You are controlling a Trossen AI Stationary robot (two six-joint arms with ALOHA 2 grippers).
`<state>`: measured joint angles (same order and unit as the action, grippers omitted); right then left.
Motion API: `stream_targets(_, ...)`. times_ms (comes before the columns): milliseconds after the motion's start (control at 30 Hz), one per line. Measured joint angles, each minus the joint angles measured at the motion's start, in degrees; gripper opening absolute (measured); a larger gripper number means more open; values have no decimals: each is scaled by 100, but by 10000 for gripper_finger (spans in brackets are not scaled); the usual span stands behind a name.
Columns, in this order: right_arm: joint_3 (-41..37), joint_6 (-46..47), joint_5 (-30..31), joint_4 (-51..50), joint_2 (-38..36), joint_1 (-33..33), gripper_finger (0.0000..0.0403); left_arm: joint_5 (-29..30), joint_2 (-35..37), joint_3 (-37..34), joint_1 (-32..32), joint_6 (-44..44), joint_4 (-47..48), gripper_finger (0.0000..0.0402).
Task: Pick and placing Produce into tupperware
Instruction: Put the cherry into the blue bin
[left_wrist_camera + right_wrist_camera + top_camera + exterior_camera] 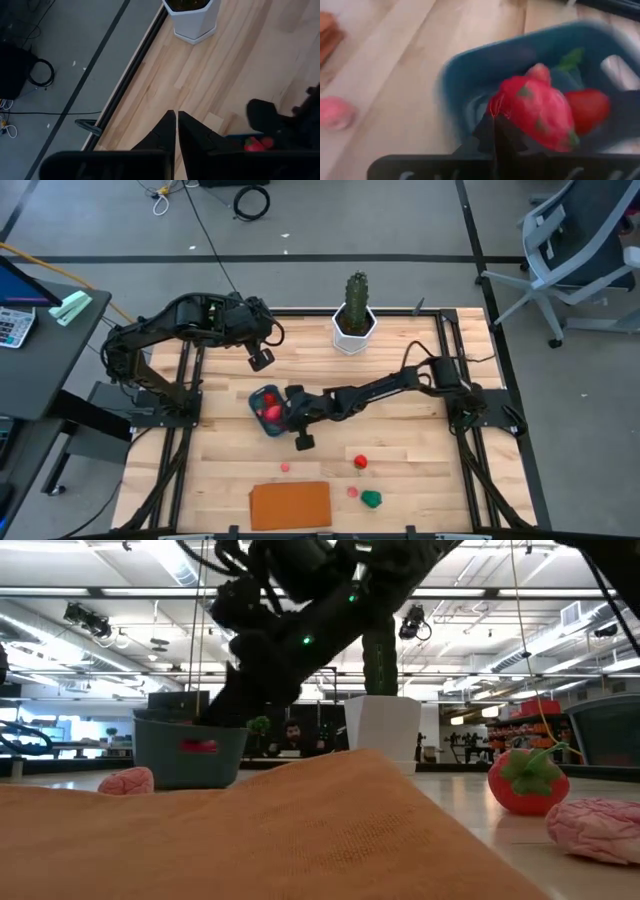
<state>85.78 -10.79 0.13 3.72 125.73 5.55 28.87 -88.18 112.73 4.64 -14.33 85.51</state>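
The teal tupperware point(262, 412) stands at the table's middle, holding a red dragon fruit point(537, 114), a strawberry point(587, 107) and a green piece point(572, 59). My right gripper point(494, 122) hovers over the tupperware's rim with its fingers shut, their tips at the dragon fruit's edge. My left gripper point(176, 121) is shut and waits above the table, beyond the tupperware. More produce lies on the near part of the table: a red fruit point(361, 462), two pink pieces point(285, 467) point(352, 492) and a green one point(372, 499). My right gripper's shut fingertips point(490, 120) come from above at the dragon fruit's edge point(501, 102), which lies inside the tupperware. I cannot tell whether they touch it.
A cactus in a white pot point(354, 320) stands by the far edge. A flat orange cloth point(290, 505) lies at the near edge, left of the loose produce. Bare wood shows on the table's left and right.
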Motion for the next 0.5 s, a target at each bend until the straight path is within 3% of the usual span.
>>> stream_targets(100,52,-325,8,528,-68,10,5,1,0,2,2,43,-41,21)
stream_targets(233,121,-579,-64,417,-186,23,23,2,-2,2,1,63,-30,19)
stream_targets(500,278,-594,65,-159,-170,14,107,-1,-2,2,5,61,-99,29)
